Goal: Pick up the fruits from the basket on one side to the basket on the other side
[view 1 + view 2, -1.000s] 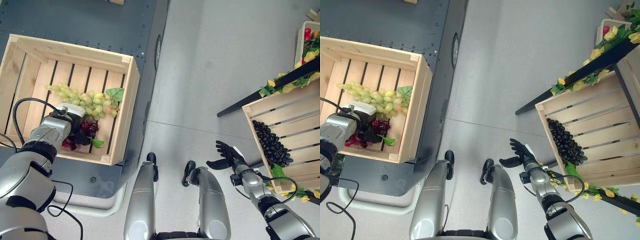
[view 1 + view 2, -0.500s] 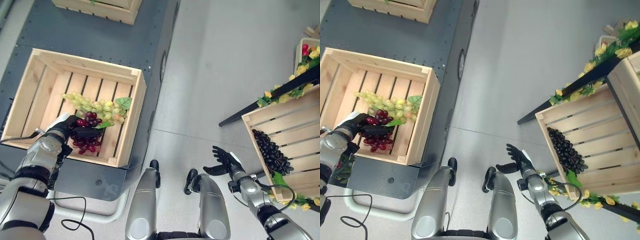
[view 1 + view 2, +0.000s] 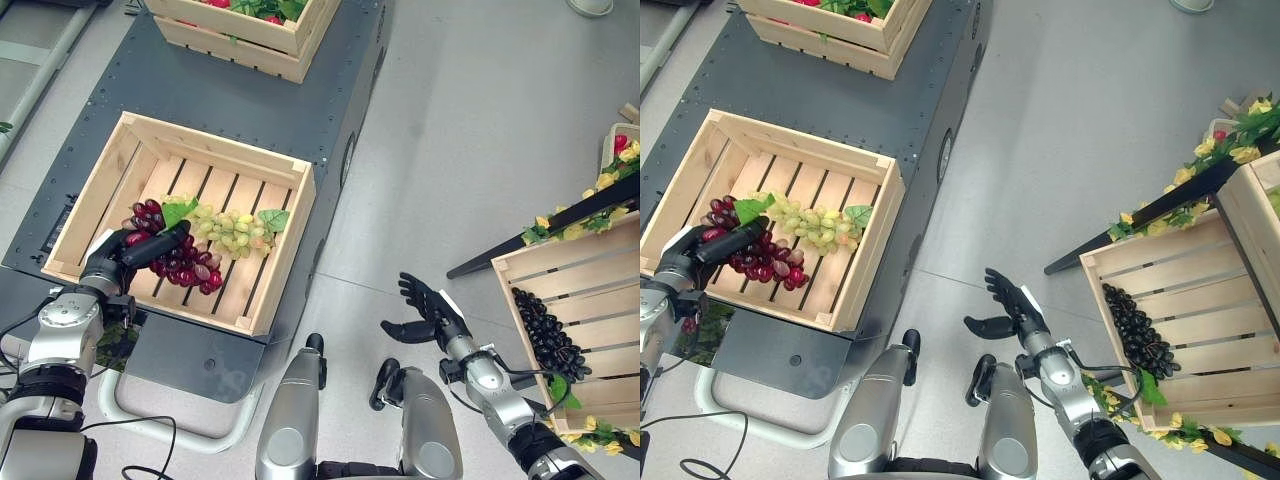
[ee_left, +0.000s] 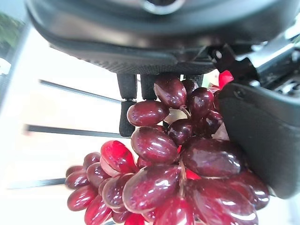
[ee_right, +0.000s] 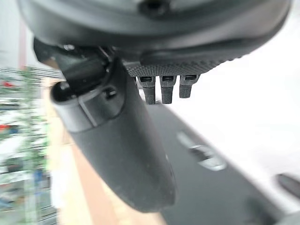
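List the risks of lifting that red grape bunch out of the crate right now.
1. The left hand pinches only one end of the red grapes; most of the bunch trails free beyond the fingers, so it may swing or slip.
2. The trailing end lies next to the green grapes, which could snag and get dragged along.
3. The hanging bunch could catch the wooden crate wall if not lifted well above it.

Staged fruit-stall setup, wooden crates, flower-trimmed stand

L hand clamped, R hand free.
L fingers curled round grapes; R fingers spread, held low.
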